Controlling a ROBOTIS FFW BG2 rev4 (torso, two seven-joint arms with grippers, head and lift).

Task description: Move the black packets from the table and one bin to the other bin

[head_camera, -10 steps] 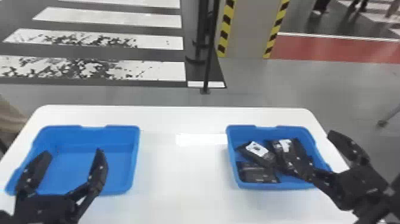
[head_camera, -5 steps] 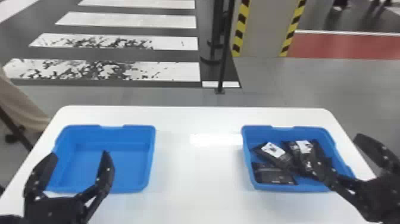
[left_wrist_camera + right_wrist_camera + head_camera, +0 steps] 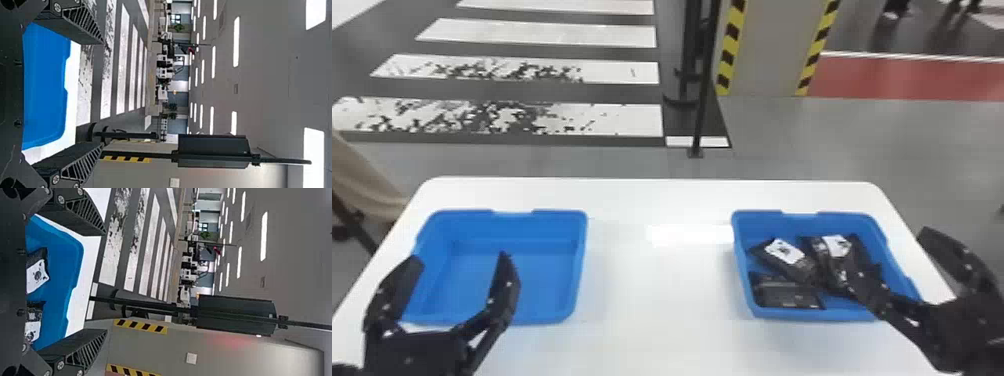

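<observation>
In the head view my left gripper [image 3: 457,267] stands open over the near part of the bare left blue bin [image 3: 532,270]. My right gripper [image 3: 899,250] is open at the right blue bin [image 3: 742,250], one finger over the packets and the other past the table's right edge. Several black packets lie in the right bin, among them a white-labelled packet [image 3: 784,251] and a plain packet [image 3: 787,294]. In the left wrist view the left gripper [image 3: 103,92] has nothing between its fingers. The right wrist view has the right gripper [image 3: 105,282] with a labelled packet [image 3: 37,275] beyond its base.
Both bins stand on a white table [image 3: 657,290], with a wide stretch of tabletop between them. Behind the table are a black post [image 3: 702,100] and a pillar with striped edges [image 3: 772,50]. A person's beige-clothed part [image 3: 362,185] shows at the left.
The head view has swung left, so table and bins sit farther right in it. Compared with the bins, the left gripper has shifted a little leftward; the right gripper remains open at the right bin.
</observation>
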